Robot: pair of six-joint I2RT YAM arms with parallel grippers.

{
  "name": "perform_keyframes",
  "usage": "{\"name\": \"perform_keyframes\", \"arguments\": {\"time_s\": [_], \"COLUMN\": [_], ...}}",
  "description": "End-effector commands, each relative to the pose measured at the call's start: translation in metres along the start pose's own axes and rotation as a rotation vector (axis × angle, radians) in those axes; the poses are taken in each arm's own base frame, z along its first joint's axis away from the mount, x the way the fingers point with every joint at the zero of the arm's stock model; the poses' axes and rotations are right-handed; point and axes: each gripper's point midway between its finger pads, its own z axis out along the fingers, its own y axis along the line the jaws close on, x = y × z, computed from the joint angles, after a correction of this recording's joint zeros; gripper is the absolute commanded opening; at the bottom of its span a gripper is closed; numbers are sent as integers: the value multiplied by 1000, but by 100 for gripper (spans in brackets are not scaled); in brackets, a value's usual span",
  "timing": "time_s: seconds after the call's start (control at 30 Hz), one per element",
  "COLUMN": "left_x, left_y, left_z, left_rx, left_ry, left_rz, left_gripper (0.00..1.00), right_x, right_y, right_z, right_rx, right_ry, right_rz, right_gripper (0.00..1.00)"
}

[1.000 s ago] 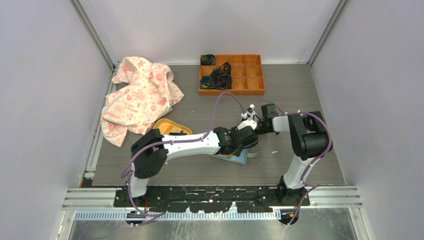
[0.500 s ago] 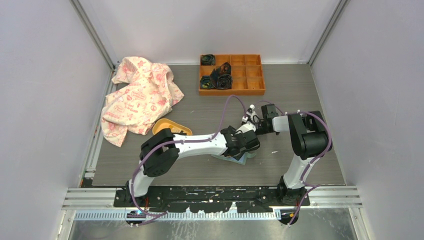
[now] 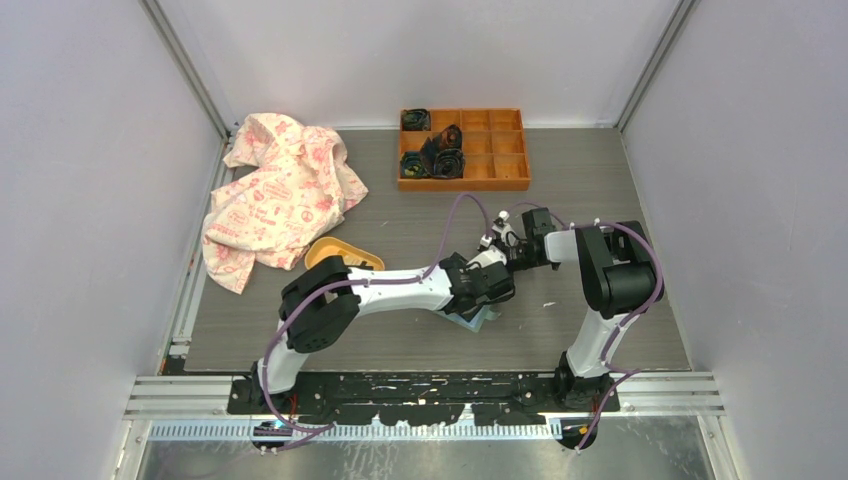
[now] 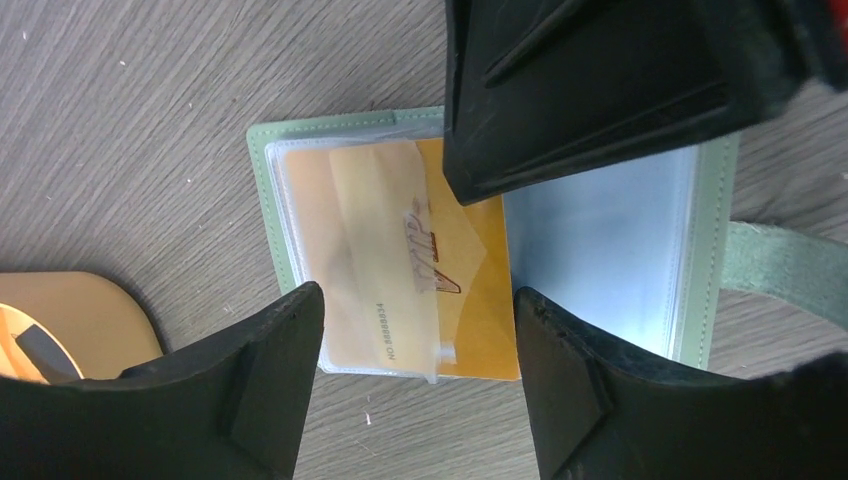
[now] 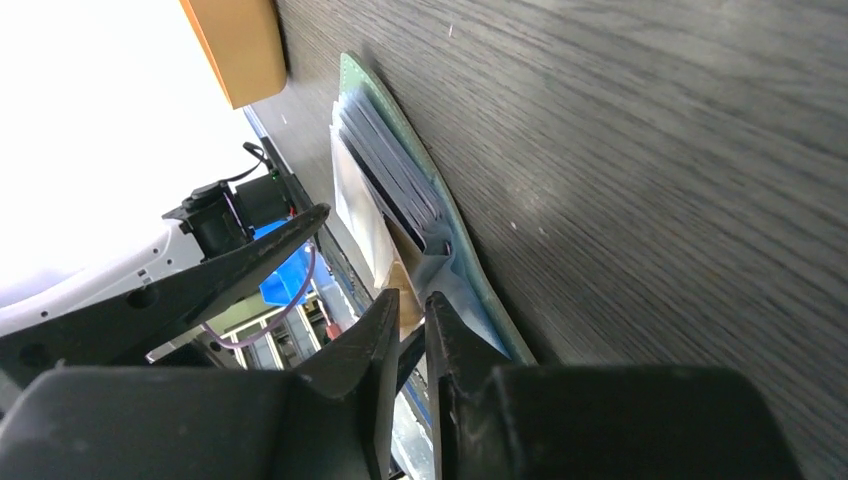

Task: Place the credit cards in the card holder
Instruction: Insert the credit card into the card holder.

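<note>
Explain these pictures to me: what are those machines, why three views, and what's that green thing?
Those are a robot's left arm and right arm, bolted to a table, each ending in a two-finger gripper. One picture looks down from above; the other two come from a camera on each wrist. On the table lie a patterned cloth, an orange tray with dark items, a yellow-orange dish and, under the grippers, an open mint-green card holder. An orange card sits in its clear sleeve. The left gripper hangs open above it, holding nothing. The right gripper has its jaws nearly together at the holder; whether they pinch anything, I cannot tell.
</note>
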Motion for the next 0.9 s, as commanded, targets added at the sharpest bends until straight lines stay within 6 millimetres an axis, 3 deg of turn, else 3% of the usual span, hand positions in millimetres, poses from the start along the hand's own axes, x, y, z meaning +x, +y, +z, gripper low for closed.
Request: {"name": "perform_keyframes", "arguments": {"time_s": [0.0,0.3,0.5,0.7,0.87], "left_x": [-10,-9,-13,-32,-33], "left_y": [13,21,16,-3,7], "left_z": [-9,-8,-14,-51,-70], "left_rx": [8,21,82,294,376], "left_ry": [-41,-48,-58,-162,-236], "left_rz": [-28,-33,-32,-68,-117], "left_gripper": [68,60,57,63,67], "right_x": [-7,-9,-12,-15,-13], "right_y": [9,18,25,34,43], "right_z": [-2,-12,-23,-39,-53], "right_rx": [-6,1,17,25,53], "right_ry": [-1,-2,-19,-43,-61], "right_rz": [-59,-105,-167,-260,-442], "right_gripper": [24,41,44,44,41]}}
